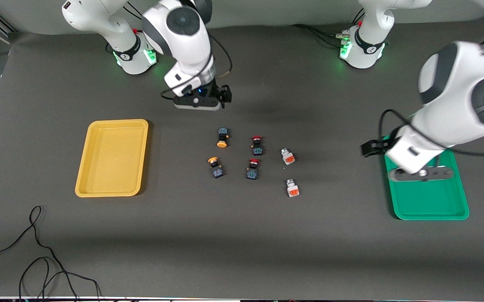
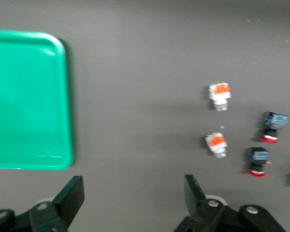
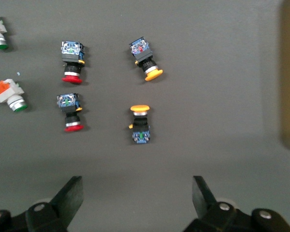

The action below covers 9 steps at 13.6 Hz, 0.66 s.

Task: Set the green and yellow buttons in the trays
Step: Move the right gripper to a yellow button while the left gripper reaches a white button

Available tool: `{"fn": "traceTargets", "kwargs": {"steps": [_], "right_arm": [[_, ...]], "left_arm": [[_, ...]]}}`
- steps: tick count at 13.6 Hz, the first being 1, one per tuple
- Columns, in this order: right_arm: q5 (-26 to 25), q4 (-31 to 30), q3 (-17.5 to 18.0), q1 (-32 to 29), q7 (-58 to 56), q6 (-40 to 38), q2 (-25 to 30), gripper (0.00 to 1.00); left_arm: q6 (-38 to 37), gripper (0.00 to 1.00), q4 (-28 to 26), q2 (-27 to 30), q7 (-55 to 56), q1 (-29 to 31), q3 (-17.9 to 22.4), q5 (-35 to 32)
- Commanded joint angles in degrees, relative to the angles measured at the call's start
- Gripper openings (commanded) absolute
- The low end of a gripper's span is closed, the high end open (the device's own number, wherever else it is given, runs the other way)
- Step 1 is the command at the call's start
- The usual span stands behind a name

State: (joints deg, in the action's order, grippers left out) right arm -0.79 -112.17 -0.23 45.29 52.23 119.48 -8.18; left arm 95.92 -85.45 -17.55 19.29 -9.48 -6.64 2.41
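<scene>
Two yellow-capped black buttons [image 1: 222, 137] [image 1: 215, 166] and two white-bodied buttons with orange faces [image 1: 287, 156] [image 1: 292, 188] lie mid-table. The yellow tray [image 1: 112, 157] sits toward the right arm's end and the green tray [image 1: 430, 201] toward the left arm's end; both hold nothing I can see. My right gripper [image 1: 225, 94] is open and empty above the table near the yellow-capped buttons [image 3: 146, 59] [image 3: 140, 123]. My left gripper [image 1: 369, 148] is open and empty, over the table beside the green tray [image 2: 24, 96], apart from the white buttons [image 2: 219, 95] [image 2: 216, 143].
Two red-capped black buttons [image 1: 257, 144] [image 1: 253, 168] lie between the yellow-capped and the white ones. A loose black cable [image 1: 36, 251] lies near the table's front edge at the right arm's end. The left arm's hand overhangs part of the green tray.
</scene>
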Motion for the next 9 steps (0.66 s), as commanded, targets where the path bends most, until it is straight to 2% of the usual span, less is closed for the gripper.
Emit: {"fn": "traceTargets", "kwargs": {"steps": [1, 4, 7, 9], "right_arm": [[-1.31, -4.26, -0.65, 0.85, 1.21, 9.93, -4.47, 1.00], [-1.31, -10.34, -0.82, 0.85, 1.12, 22.70, -7.89, 1.00], [-1.23, -10.26, -0.91, 0.76, 1.21, 27.45, -13.34, 1.00], [-1.14, -9.82, -0.91, 0.76, 1.21, 29.48, -16.24, 1.00]], "left_arm": [[4.68, 0.90, 3.88, -7.22, 6.18, -4.22, 0.75, 1.37], [13.03, 0.91, 3.88, -13.37, 14.70, -7.82, 0.84, 0.76], [18.76, 0.91, 3.80, -18.38, 17.98, -9.68, 0.84, 0.84], [21.31, 0.86, 3.71, -21.02, 20.78, -10.12, 0.84, 0.76]]}}
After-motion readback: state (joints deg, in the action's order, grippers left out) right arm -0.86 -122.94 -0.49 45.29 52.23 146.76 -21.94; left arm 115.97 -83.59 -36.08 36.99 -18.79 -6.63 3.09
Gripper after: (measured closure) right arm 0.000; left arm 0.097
